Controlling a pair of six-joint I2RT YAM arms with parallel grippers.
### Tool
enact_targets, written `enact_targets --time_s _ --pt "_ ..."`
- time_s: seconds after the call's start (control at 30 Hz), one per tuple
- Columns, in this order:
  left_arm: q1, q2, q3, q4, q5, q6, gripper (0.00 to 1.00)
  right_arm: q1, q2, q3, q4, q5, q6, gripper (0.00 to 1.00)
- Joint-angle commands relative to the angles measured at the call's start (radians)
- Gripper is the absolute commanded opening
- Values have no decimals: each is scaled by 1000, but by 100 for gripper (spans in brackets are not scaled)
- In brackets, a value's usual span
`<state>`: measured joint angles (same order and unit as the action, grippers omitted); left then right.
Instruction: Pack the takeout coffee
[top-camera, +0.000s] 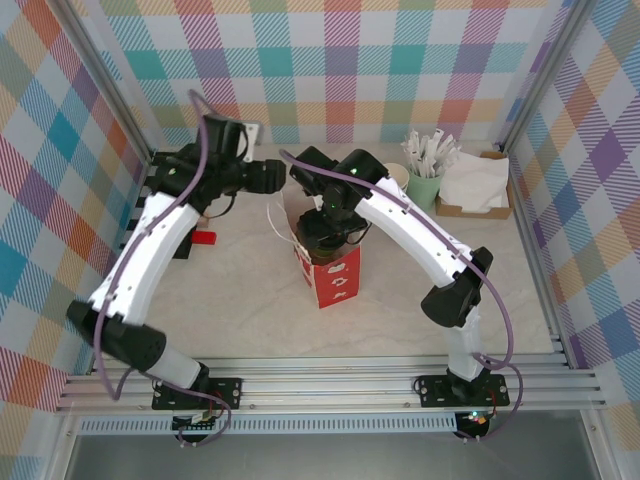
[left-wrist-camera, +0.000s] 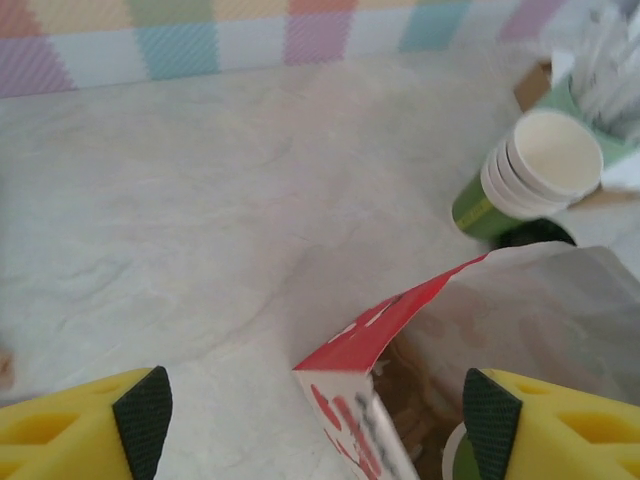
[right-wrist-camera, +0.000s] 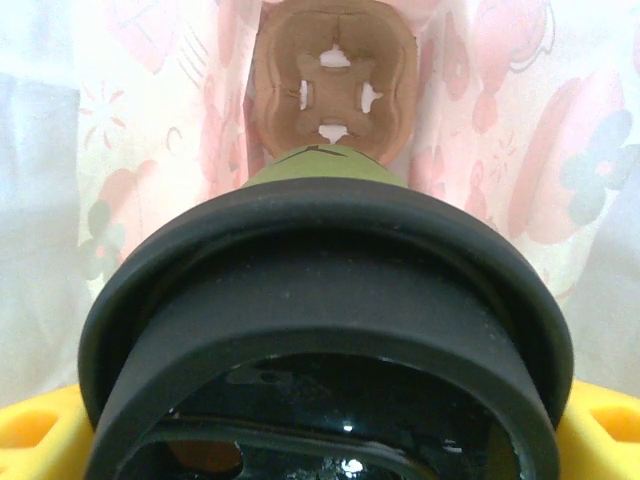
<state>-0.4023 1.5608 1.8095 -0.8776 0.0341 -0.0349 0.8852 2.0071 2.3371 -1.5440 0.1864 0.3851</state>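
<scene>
R gripper (right-wrist-camera: 320, 440) is down inside the mouth of the red-and-white paper bag (top-camera: 330, 278) at mid table, w/ the takeout coffee (right-wrist-camera: 320, 300) between its yellow fingers (right-wrist-camera: 40, 430). Jaws stand wide, one each side of the black lid, and it looks like a hold at lid level. The actual contact is hidden by the lid. Below the cup, at the bag bottom, sits a brown cardboard carrier (right-wrist-camera: 335, 80) w/ a cross-cut hole. Can't tell if the cup base is seated in it yet.

L gripper (left-wrist-camera: 318, 425) is spread wide, gripping nothing. The bag's red top edge lies beyond its black pads (left-wrist-camera: 145, 420), and neither pad looks pressed on it.

Handling, my guess:
- **Weight:** it's a paper cup, so light if empty and a fair bit heavier if full. Can't see which, so treat as full and keep it upright.
- **Wall:** thin and soft, so it'll buckle if squeezed mid-body.
- **Lid:** smooth plastic, prob. a bit slick, and only pressed on, so a pull on the lid alone could pop it off.
- **Where to hold:** the top band, where rim and lid stiffen the cup, w/ a gentle squeeze.
- **Bag:** thin and floppy, so it won't guide the cup much.

Lidless green cups (left-wrist-camera: 530, 170) stand stacked just beyond the bag.
</scene>
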Motion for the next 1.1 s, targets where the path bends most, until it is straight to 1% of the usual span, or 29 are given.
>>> enact_targets --time_s 0.0,0.1,0.2,0.3,0.4,0.47,0.5,0.57,0.7,0.77,0.83,0.97,1.07 --pt "13 77 80 8 166 228 75 3 -20 -9 -5 -28 12 41" --pt "13 151 129 -27 203 306 73 3 -18 -2 -2 -31 16 41" --pt "13 206 164 -49 235 347 71 3 -15 2 3 -36 33 41" --pt "13 254 189 -48 209 347 67 2 -9 2 5 -49 55 41" --pt "13 282 191 -21 226 339 60 1 -1 3 3 -39 54 41" --pt "13 294 186 -12 239 341 58 2 1 9 -4 -26 53 41" --pt "13 301 187 -14 238 345 54 0 -1 14 -9 -19 50 41" --pt "13 307 186 -19 233 346 44 -3 0 22 -22 -6 47 41" --pt "13 289 172 -25 239 318 17 -12 7 34 -69 5 35 41" --pt "13 262 145 -12 251 292 10 -14 5 33 -85 13 31 41" --pt "13 228 103 11 264 259 0 -14 2 31 -95 22 26 41" --pt "13 189 42 31 306 222 0 -16 5 26 -103 14 -7 41" --pt "12 185 45 13 320 185 0 -18 13 27 -118 -7 -42 41"
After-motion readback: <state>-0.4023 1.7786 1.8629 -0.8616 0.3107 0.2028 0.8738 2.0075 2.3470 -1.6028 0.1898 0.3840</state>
